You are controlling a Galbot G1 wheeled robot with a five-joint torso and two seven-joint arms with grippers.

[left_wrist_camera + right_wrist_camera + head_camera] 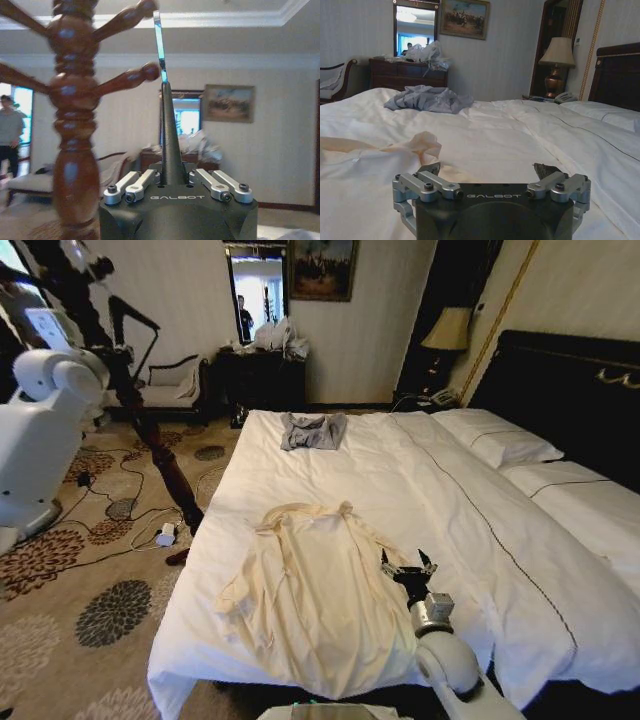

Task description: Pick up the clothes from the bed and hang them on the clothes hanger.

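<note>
The clothes, one cream collared shirt (pixel 310 590), lie spread flat on the near left part of the bed (pixel 420 480). My right gripper (pixel 408 564) stands open just off the shirt's right edge, low over the sheet. In the right wrist view the right gripper (pixel 489 171) holds nothing, and a fold of the shirt (pixel 415 146) lies just ahead of one finger. My left arm (pixel 45 410) is raised at the far left beside the bed. My left gripper (pixel 172 175) is shut on the clothes hanger (pixel 170 135), whose silver hook (pixel 159 45) points up.
A dark wooden coat stand (pixel 160 455) leans between my left arm and the bed, close to the left gripper (pixel 75 100). A small grey garment (pixel 312 430) lies at the bed's far end. Pillows (pixel 500 440) and a black headboard (pixel 570 390) are on the right. Cables (pixel 120 520) cross the carpet.
</note>
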